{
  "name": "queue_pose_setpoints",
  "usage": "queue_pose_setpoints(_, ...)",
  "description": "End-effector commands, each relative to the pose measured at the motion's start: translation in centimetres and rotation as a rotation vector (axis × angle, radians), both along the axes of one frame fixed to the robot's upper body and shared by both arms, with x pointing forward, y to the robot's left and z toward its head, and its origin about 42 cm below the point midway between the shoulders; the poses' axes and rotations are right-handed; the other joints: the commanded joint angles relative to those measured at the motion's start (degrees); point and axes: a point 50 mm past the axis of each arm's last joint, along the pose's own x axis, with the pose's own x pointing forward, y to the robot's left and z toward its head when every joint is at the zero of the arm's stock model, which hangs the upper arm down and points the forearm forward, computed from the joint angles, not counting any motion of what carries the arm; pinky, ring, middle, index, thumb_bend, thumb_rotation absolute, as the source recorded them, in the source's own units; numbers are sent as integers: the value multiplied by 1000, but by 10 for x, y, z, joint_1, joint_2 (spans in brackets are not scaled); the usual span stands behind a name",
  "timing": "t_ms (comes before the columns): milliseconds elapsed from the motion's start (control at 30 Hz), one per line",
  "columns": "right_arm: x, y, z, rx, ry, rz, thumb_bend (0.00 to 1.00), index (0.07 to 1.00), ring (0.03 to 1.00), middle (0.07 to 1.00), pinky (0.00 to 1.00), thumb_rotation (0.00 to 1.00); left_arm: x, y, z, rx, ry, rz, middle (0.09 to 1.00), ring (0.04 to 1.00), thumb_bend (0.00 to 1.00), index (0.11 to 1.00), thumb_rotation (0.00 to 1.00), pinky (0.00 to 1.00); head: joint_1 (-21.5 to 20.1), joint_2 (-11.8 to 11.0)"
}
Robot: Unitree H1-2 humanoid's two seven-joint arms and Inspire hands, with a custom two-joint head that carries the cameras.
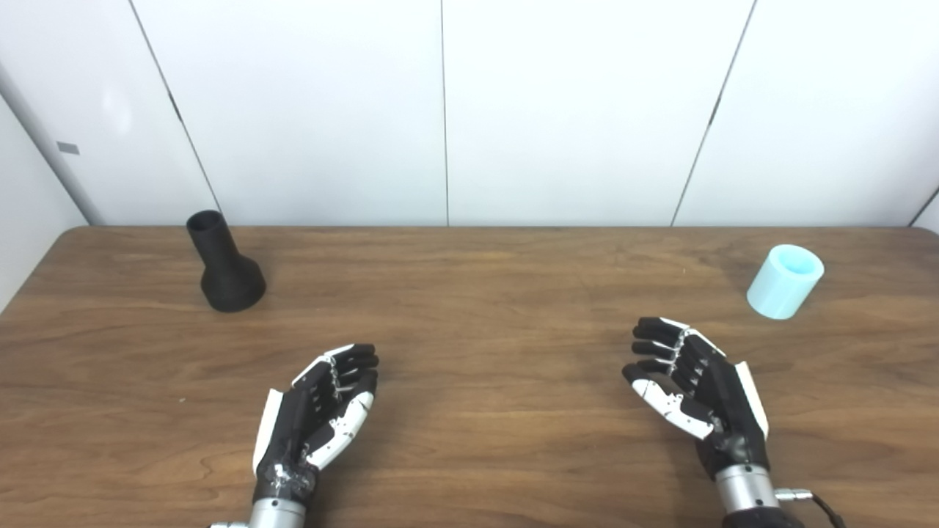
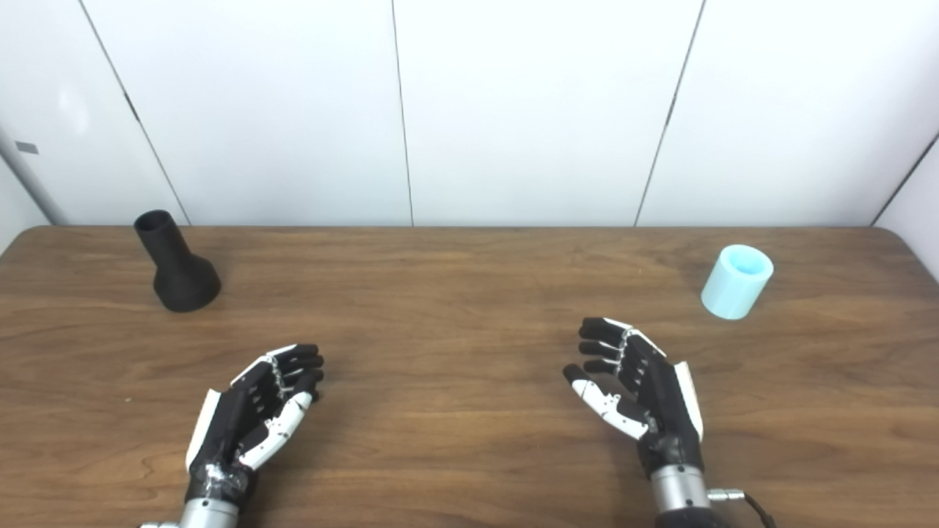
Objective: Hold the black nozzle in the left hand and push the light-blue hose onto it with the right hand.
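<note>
A black nozzle [image 1: 222, 265] stands upright on its wide base at the far left of the wooden table [image 1: 469, 293], narrow neck pointing up. A short light-blue hose piece [image 1: 784, 281] stands on end at the far right. My left hand [image 1: 317, 411] hovers near the front left, open, palm turned inward, holding nothing; the nozzle lies well beyond it and to its left. My right hand [image 1: 689, 385] mirrors it at the front right, open and empty, with the hose beyond it to the right.
White wall panels [image 1: 469, 110] rise directly behind the table's back edge. The table's rounded back corners show at left and right. A wide stretch of bare wood separates my two hands.
</note>
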Motion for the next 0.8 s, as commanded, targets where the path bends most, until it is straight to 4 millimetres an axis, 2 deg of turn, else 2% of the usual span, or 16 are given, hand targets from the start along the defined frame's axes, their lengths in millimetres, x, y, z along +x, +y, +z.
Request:
queue_pose_setpoints(0,5,1,17,0,-76,7,278,671,684,704,599,0,-2,1,3,-2,-16,-10,716,692,266,704,194,615,-1,0)
queue_pose_setpoints(567,5,1,17,-4,-75,11,275,673,686,707,602,0,-2,1,4,15,-21,7,710,689,270,697,209,615,-2,2)
queue_pose_setpoints(767,6,2,16,-4,-78,7,282,668,677,698,593,14,-1,8,5,63,-27,37,720,705,314,706,276,641,-2,1)
